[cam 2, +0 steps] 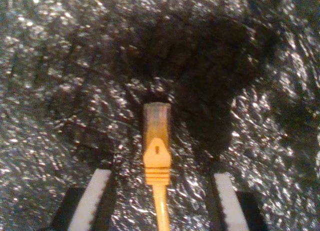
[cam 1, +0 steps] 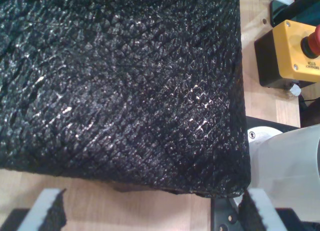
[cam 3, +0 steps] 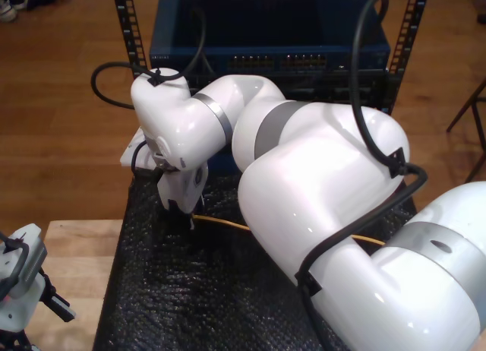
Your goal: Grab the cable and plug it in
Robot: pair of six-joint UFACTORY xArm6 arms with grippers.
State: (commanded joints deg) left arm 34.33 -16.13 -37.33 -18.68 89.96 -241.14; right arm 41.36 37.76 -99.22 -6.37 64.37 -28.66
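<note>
Two pale fingers [cam 2: 90,198] of my second gripper [cam 2: 159,201] are being held apart on either side of the cable [cam 2: 157,156], with nothing clamped between them; the yellow-orange boot and clear plug [cam 2: 157,118] are lying on the black foam mat [cam 2: 60,81], neither finger touching them. In the exterior view the same gripper [cam 3: 182,214] is being pointed straight down onto the mat [cam 3: 167,290] from a large white arm [cam 3: 304,176] folded low across the table, and the cable [cam 3: 224,223] is being seen running from the jaws toward that view's right, under the arm. Behind it a blue network switch [cam 3: 273,32] in a black rack [cam 3: 125,24] is being shown, which the second wrist view is not picking up. My first gripper [cam 1: 150,211] is being held spread and empty above light wood, at the mat's edge [cam 1: 125,91]; its wrist view is also taking in a yellow emergency-stop box [cam 1: 295,51]. At the exterior view's lower left, a gripper [cam 3: 19,279] is being seen over the wooden table [cam 3: 76,245].
</note>
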